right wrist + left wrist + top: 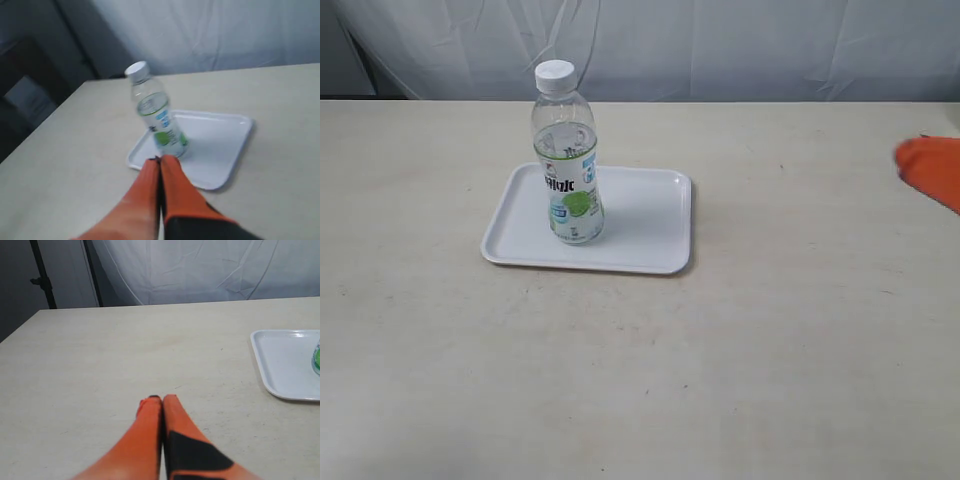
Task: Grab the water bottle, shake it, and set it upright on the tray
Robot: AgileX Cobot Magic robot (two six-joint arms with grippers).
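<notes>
The water bottle (567, 155) stands upright on the left half of the white tray (640, 225), white cap on, lime label facing the exterior camera. No gripper touches it. My right gripper (930, 168) shows only as an orange tip at the right edge of the exterior view, well off the tray. In the right wrist view its fingers (161, 162) are pressed together, empty, with the bottle (157, 120) and tray (220, 145) beyond them. My left gripper (159, 401) is shut and empty over bare table, the tray's corner (280, 360) off to one side.
The beige table (720, 370) spreads round the tray. A white cloth backdrop (720, 45) hangs behind the far edge. A dark stand pole (42, 275) rises past the table's corner in the left wrist view.
</notes>
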